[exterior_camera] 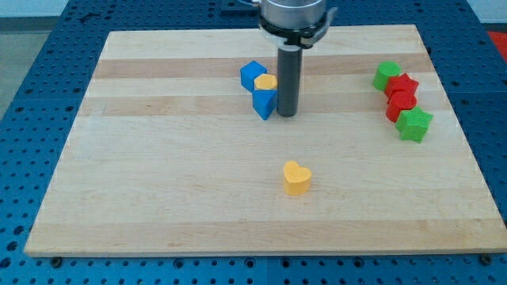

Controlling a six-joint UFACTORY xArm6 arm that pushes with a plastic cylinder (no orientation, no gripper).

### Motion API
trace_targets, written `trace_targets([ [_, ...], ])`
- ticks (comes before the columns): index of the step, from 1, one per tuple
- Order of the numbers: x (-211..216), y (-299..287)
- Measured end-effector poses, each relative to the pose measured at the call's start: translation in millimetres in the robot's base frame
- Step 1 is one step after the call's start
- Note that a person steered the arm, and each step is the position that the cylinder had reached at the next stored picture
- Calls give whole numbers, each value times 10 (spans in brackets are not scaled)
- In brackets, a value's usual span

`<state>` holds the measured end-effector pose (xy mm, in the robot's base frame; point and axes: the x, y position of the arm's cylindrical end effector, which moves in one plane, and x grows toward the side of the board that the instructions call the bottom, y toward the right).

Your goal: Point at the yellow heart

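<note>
The yellow heart (296,177) lies on the wooden board (158,182), a little below the view's middle. My tip (287,115) stands well above it toward the view's top, just right of a cluster of blocks: a blue block (253,74), a yellow block (266,82) and a second blue block (264,103). The tip is close to or touching the lower blue block. The rod hides part of the yellow block.
At the view's right stands a row of blocks: a green block (386,75), a red block (404,85), a second red block (399,104) and a second green block (414,124). The board lies on a blue perforated table (32,95).
</note>
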<state>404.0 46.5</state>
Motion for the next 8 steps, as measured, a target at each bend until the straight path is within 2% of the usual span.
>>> trace_targets([
  [2, 321, 848],
  [4, 599, 1360],
  [7, 1946, 1257],
  [8, 2094, 724],
])
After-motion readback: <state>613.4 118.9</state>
